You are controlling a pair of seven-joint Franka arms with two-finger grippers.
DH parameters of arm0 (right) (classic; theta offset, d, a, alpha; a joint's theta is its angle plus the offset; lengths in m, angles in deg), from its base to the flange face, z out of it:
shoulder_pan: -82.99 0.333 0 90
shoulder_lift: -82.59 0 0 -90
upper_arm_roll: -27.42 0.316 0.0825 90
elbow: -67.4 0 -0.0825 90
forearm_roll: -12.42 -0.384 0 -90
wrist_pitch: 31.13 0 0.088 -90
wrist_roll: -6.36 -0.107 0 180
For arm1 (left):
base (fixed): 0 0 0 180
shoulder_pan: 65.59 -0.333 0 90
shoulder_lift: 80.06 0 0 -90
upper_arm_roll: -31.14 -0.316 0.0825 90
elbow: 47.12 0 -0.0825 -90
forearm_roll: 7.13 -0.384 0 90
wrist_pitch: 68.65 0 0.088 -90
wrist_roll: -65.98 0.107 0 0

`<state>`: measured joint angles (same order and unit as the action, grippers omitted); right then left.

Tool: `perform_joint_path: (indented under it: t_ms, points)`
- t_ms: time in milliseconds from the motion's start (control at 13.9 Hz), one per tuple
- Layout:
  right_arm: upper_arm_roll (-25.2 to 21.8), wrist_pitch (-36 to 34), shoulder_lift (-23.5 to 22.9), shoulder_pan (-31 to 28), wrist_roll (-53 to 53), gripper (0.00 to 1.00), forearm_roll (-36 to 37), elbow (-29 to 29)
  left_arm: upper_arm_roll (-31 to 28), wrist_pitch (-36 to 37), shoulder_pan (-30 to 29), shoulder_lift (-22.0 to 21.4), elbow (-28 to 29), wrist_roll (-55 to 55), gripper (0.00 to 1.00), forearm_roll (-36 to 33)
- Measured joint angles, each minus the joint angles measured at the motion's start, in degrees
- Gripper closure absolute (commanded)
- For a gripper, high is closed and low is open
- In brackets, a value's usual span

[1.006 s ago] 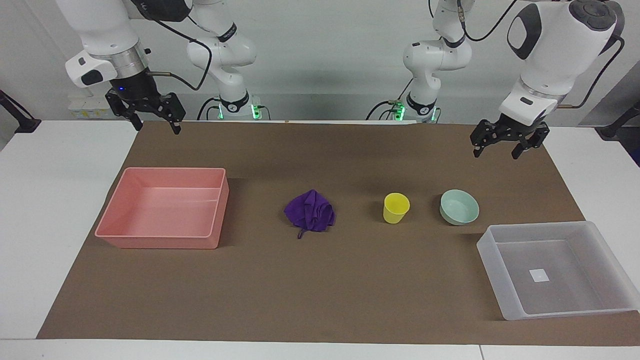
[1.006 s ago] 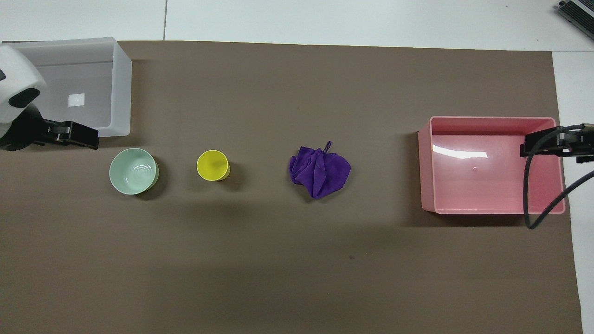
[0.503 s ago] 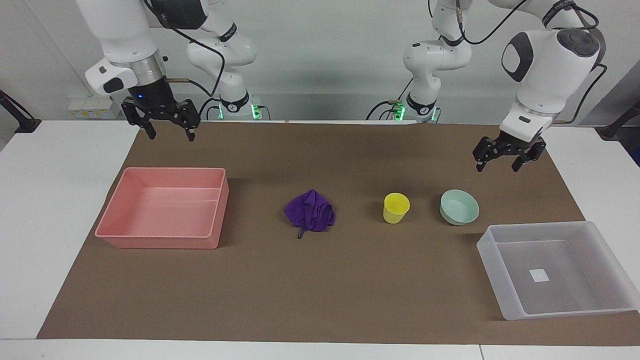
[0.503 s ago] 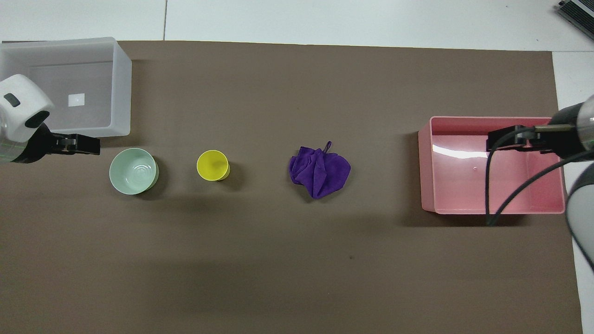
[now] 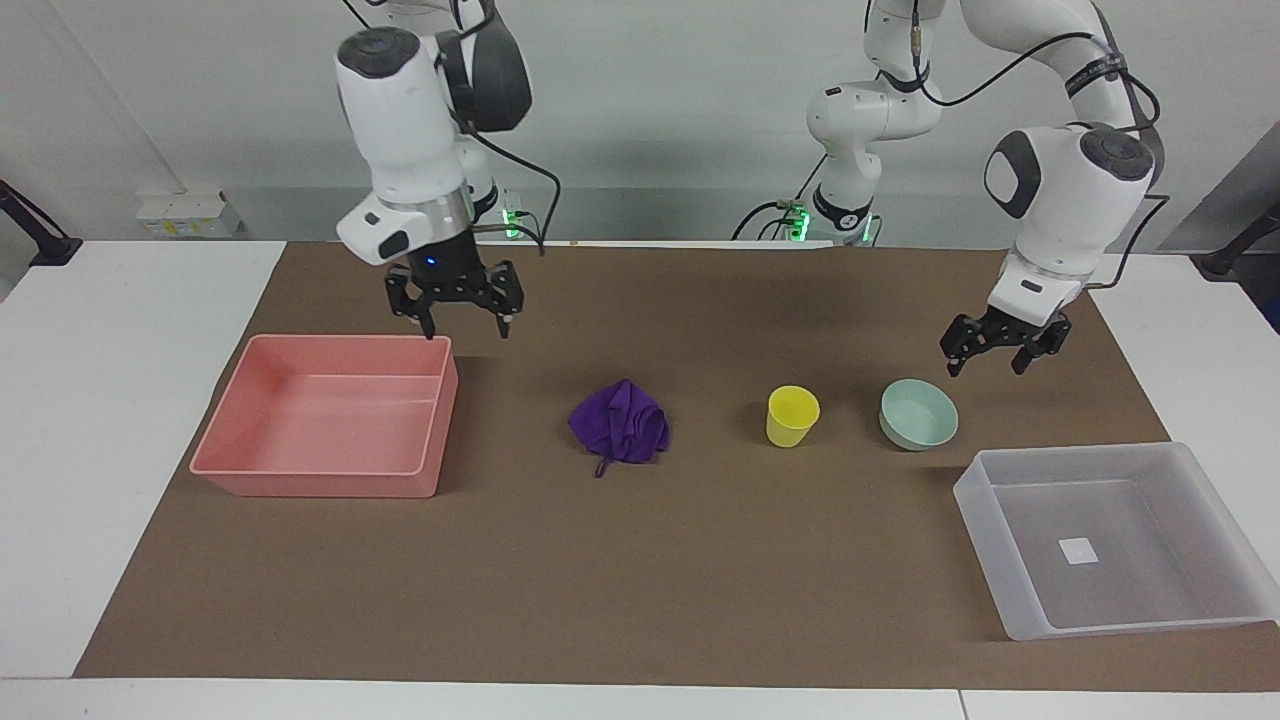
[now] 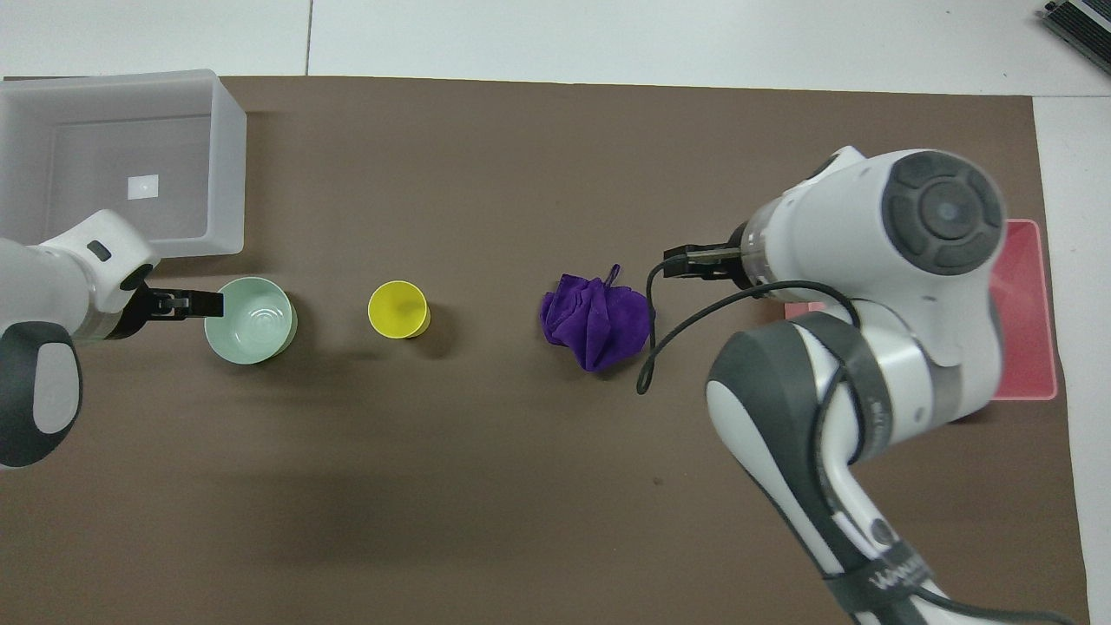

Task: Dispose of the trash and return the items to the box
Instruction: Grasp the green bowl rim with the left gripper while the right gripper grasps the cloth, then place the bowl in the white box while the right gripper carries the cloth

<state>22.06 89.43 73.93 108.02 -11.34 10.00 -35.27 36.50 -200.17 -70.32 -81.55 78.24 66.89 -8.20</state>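
The purple rag (image 5: 620, 432) (image 6: 597, 319) lies crumpled on the mat's middle, its string trailing. The yellow cup (image 5: 792, 415) (image 6: 398, 309) stands upright beside it, and the mint-green bowl (image 5: 918, 414) (image 6: 252, 319) stands beside the cup toward the left arm's end. The clear box (image 5: 1130, 585) (image 6: 227, 174) sits empty at that end, farther from the robots than the bowl. My right gripper (image 5: 466, 328) is open in the air between the pink tray and the rag. My left gripper (image 5: 985, 364) (image 6: 195, 304) is open and in the air near the bowl.
A pink tray (image 5: 330, 420) (image 6: 1028, 347) sits empty at the right arm's end; the right arm covers most of it in the overhead view. A brown mat (image 5: 640, 580) covers the table under everything.
My right gripper has swung from the right arm's end of the table across the pink tray toward the rag. My left gripper has come down and closer to the bowl. The objects have not moved.
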Motion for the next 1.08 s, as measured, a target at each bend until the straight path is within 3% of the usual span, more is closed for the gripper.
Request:
perform_joint_path:
  t_ms: [359,431,575,647,934,1006,1078]
  points:
    - [0.1,9.1,-7.5,5.5,-2.7,0.00,-1.2,-0.5,0.0,-8.8,-0.6,4.4,3.7,0.0,0.00,0.0]
    - [0.0,10.4,-8.5,6.4,-3.4,0.00,-1.2,-0.7,0.0,-10.1,-0.7,5.5,3.9,0.0,0.13,0.0]
    - [0.1,14.6,-11.3,8.1,-4.3,0.00,-1.2,-1.2,0.0,-11.9,-0.9,7.6,3.9,0.0,0.96,0.0]
    - [0.1,17.0,-13.2,8.8,-4.3,0.00,-1.2,-1.3,0.0,-12.1,-0.9,8.1,3.9,0.0,1.00,0.0]
    - [0.0,18.9,-16.6,9.2,-3.2,0.00,-1.2,-2.4,0.0,-11.9,-0.9,8.1,3.8,0.0,1.00,0.0]
    - [0.0,18.9,-16.6,9.2,-3.1,0.06,-1.2,-3.0,0.0,-11.6,-0.9,7.9,3.7,0.0,1.00,0.0]
    - [0.0,19.0,-16.6,9.2,-3.0,0.40,-1.2,-3.4,0.1,-11.0,-0.9,7.4,3.3,0.0,1.00,0.0]
